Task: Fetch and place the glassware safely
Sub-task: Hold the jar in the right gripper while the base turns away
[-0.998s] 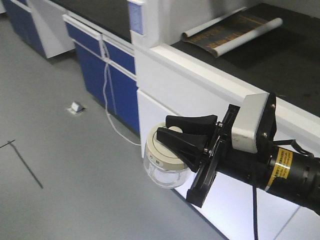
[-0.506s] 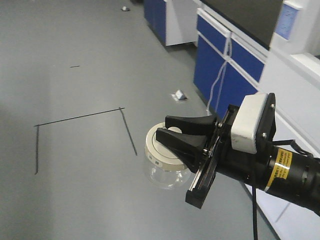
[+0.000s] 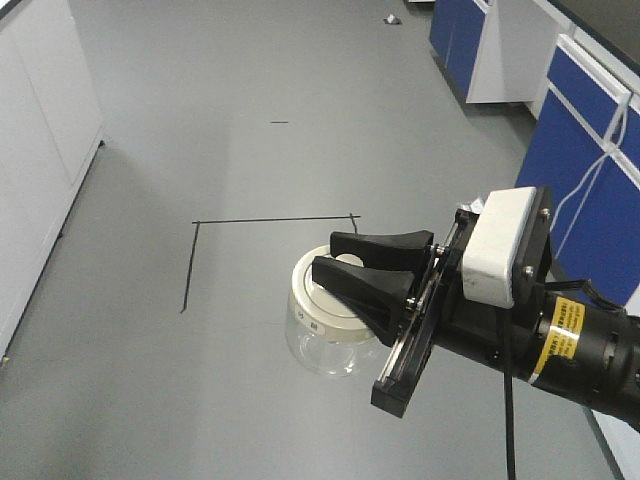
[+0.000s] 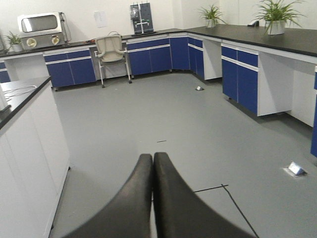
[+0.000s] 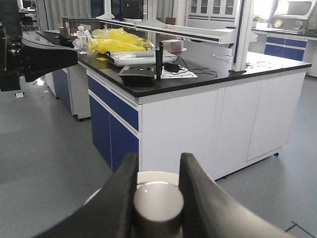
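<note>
The glassware is a small clear glass jar (image 3: 315,347) with a cream-white lid (image 3: 312,305) that has small dark marks at its rim. It hangs above the grey floor. My right gripper (image 3: 327,254) is shut on the lid's central knob. In the right wrist view the knob (image 5: 157,203) sits tight between the two black fingers of my right gripper (image 5: 158,161). My left gripper (image 4: 152,157) is shut and empty, its fingers pressed together over bare floor. A black gripper shape (image 5: 42,57) shows at the left of the right wrist view.
Black tape lines (image 3: 270,219) mark the grey floor. Blue cabinets (image 3: 590,110) stand at the right and a white cabinet (image 3: 40,150) at the left. A black-topped bench (image 5: 198,77) carries a yellow bag (image 5: 116,39). A chair (image 4: 111,49) stands at the far wall.
The front view has swung away from the white bench and blue cabinets toward open floor with tape lines. The jar stays held by its knob in my right gripper in the same pose.
</note>
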You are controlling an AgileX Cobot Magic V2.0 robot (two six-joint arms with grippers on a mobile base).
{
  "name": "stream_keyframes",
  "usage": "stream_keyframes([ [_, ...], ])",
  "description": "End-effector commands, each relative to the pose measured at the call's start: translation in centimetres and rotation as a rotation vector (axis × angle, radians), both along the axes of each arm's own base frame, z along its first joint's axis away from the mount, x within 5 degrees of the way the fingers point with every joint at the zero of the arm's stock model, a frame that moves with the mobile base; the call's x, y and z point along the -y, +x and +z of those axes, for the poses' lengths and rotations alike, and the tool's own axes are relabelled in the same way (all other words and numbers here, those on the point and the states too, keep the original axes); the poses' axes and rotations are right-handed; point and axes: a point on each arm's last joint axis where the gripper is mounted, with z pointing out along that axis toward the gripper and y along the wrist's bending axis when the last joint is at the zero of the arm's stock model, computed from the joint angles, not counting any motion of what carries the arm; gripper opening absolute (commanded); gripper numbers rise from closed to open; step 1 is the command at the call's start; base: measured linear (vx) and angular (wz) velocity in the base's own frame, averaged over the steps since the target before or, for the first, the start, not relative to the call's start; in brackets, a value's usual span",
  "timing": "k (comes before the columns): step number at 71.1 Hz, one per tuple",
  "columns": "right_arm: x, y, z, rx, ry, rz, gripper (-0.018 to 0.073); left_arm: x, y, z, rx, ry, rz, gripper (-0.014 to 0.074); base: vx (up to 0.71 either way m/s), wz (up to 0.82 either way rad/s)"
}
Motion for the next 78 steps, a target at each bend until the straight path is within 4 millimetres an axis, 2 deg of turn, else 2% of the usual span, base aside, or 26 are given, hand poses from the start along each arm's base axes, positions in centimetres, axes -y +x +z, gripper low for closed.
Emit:
stream_keyframes([
  [1, -0.07, -0.28, 2.14, 0.061, 0.111, 0.03, -0.0004, 0.12, -0.03, 1.57, 0.099, -0.017, -0.01, -0.0007, 0.06, 0.17],
  [40, -0.07, -0.28, 2.14, 0.061, 0.111, 0.03, -0.0004, 0.12, -0.03, 1.57, 0.099, -0.017, -0.01, -0.0007, 0.1, 0.15],
  [78, -0.07, -0.28, 2.14, 0.061, 0.111, 0.03, -0.0004, 0.12, -0.03, 1.57, 0.099, -0.017, -0.01, -0.0007, 0.22, 0.06],
])
